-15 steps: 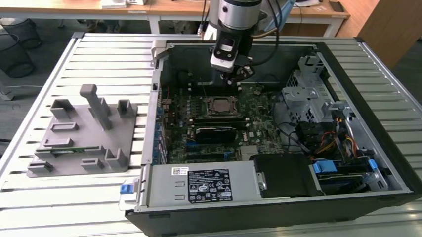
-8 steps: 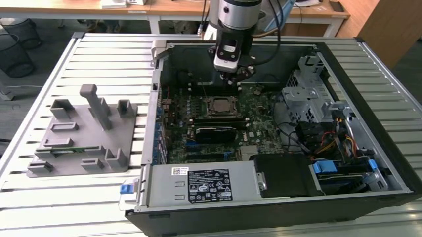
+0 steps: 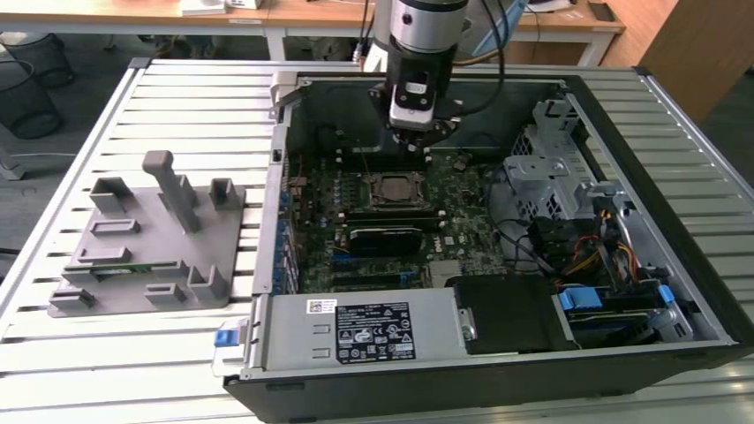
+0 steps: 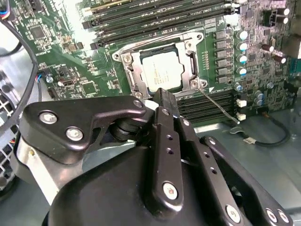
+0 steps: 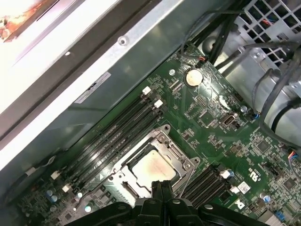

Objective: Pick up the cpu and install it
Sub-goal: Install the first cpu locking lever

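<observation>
Both wrist views show the cpu seated just beyond the end effector.

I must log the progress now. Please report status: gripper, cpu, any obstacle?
Gripper shut, holding nothing, above the motherboard. Cpu lies flat in its socket. Nothing on top of the cpu.

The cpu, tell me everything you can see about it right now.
The cpu is a small flat square chip with a pale, shiny silver metal top that carries faint print. It lies flat and face up inside the black square socket on the green motherboard, with the socket's metal frame around its edges, in both wrist views. Black memory slots run alongside the socket. The black gripper hangs just above the chip's near edge, fingers together and holding nothing.
</observation>
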